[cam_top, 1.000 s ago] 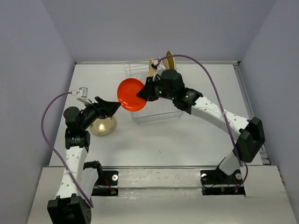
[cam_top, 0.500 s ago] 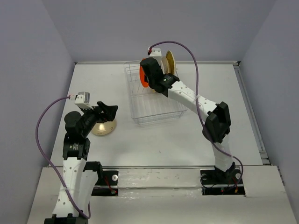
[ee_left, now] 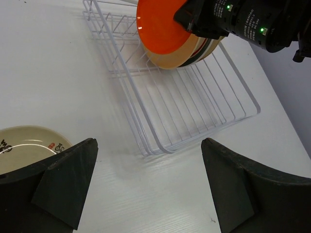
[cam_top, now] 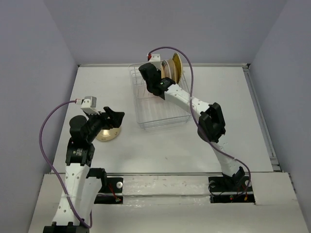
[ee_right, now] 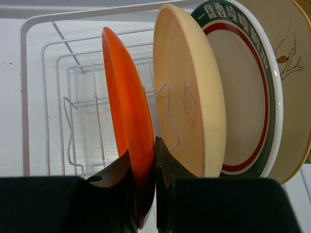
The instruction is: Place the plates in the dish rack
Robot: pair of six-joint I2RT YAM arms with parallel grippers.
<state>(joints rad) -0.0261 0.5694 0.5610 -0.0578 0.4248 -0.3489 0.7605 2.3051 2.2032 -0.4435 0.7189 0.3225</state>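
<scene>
The white wire dish rack (cam_top: 163, 116) stands at the table's back middle, also in the left wrist view (ee_left: 194, 111) and the right wrist view (ee_right: 46, 58). My right gripper (ee_right: 143, 158) is shut on the rim of the small orange plate (ee_right: 127, 121), held upright between prongs at the rack's far end. Behind it stand a beige plate (ee_right: 194, 97), a white teal-rimmed plate (ee_right: 245, 97) and a tan plate (ee_right: 289, 48). The orange plate (ee_left: 160, 29) also shows in the left wrist view. My left gripper (ee_left: 148, 143) is open and empty, above the cream floral plate (ee_left: 24, 145) on the table (cam_top: 108, 134).
The rack's near half holds nothing. The right arm (cam_top: 194, 102) stretches across the rack's right side. A low rail (cam_top: 257, 97) edges the table on the right. Grey walls enclose the back and sides.
My right gripper has carried the orange plate from the rack's left side to its far end and turned it upright beside the beige plate. The left gripper has sunk slightly.
</scene>
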